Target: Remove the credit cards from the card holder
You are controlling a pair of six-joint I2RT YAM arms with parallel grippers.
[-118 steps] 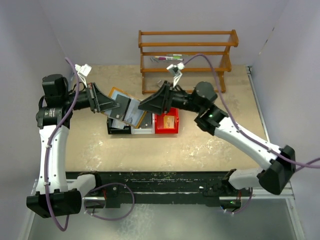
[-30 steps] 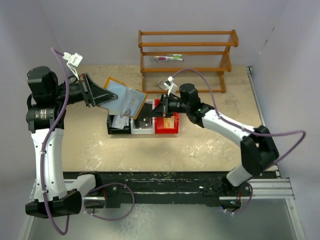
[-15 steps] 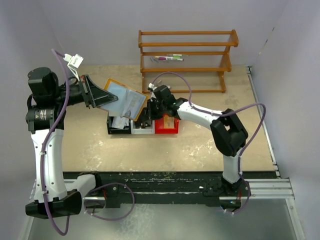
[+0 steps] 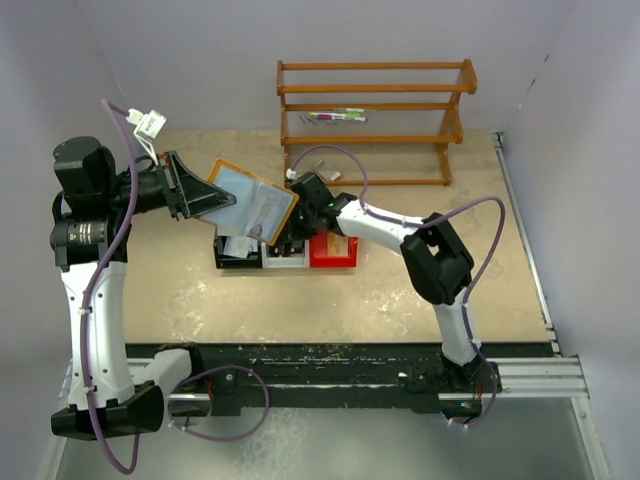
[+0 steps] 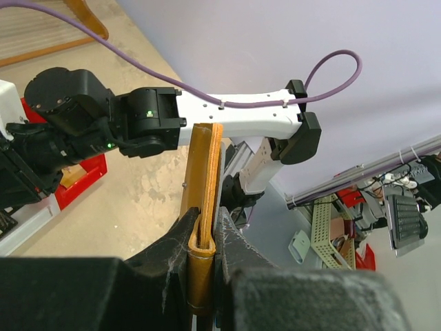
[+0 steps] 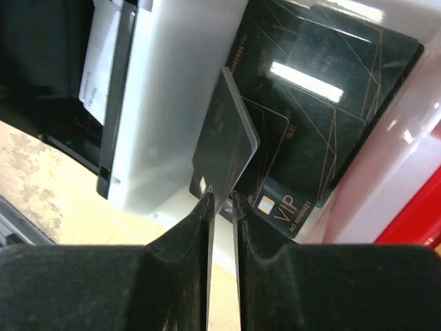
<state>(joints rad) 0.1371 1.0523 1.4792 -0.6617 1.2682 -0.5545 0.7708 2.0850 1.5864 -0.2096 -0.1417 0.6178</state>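
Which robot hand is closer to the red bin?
The right. The right gripper hangs over the white bin beside the red bin; the left gripper is farther left, holding the card holder up.

Wooden rack [image 4: 375,88] at back, red bin [image 4: 335,260], black bin [image 4: 238,262]

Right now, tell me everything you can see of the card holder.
The card holder is a square-ish folding wallet, tan-orange and leather-like outside, pale blue-grey inside. It is spread open, tilted, and held off the table beside the row of bins. The left gripper pinches one edge; the left wrist view shows that edge as thin tan layers between the fingers. The right gripper, holding a dark card, is far below the holder, down at the bins.
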